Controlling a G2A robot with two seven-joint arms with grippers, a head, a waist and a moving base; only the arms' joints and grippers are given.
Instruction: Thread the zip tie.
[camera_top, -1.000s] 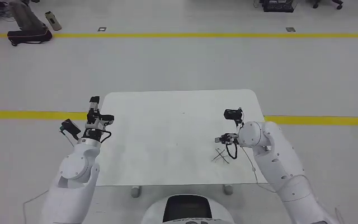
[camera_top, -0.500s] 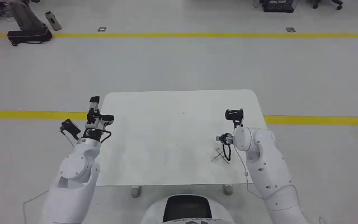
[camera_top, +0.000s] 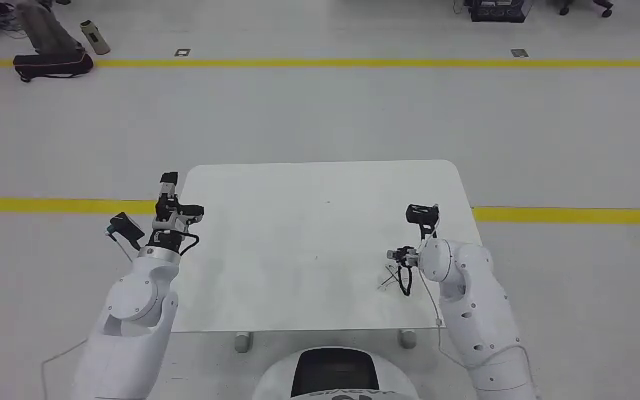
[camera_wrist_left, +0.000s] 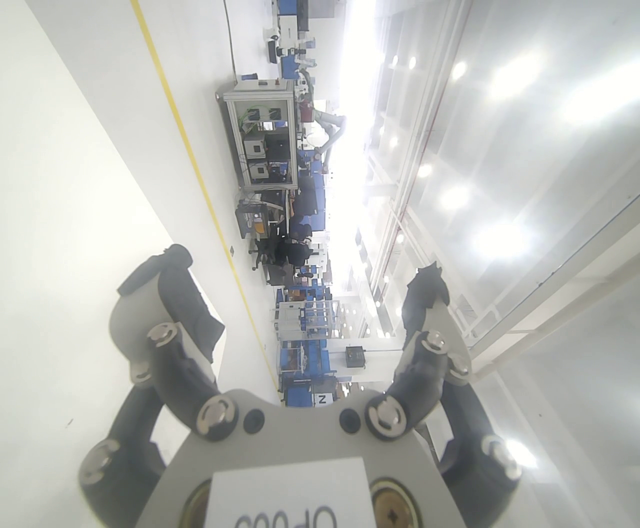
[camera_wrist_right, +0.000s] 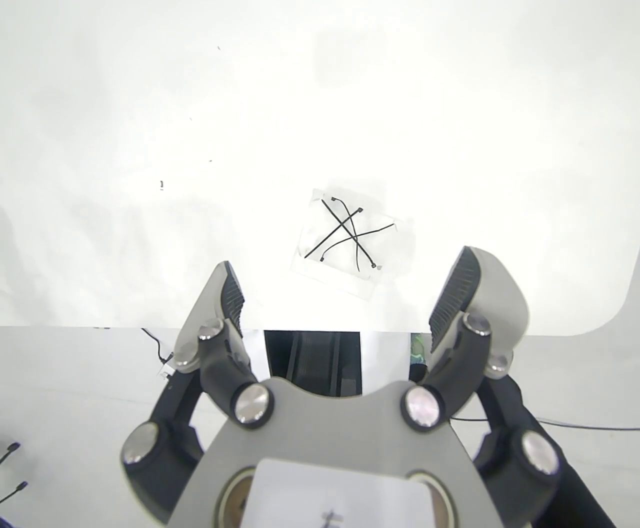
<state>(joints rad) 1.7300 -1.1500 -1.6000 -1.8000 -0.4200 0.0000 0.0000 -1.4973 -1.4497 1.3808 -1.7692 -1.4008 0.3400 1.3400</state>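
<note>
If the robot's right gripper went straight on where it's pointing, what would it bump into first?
Probably the thin black plastic zip ties, lying crossed on a clear square sheet on the white table, right ahead of the open right gripper. How far off they lie is hard to judge.

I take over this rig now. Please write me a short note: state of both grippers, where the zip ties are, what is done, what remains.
Left gripper: open, empty, beside the left edge of the table, pointing out into the room.
Right gripper: open, empty, over the table's right side, aimed at the zip ties.
Zip ties: a few black ones lie crossed on a pale sheet, near right part of the table.
Done: nothing; no tie is gripped or looped.
Left: pick one tie, pass its tail through its head.
</note>
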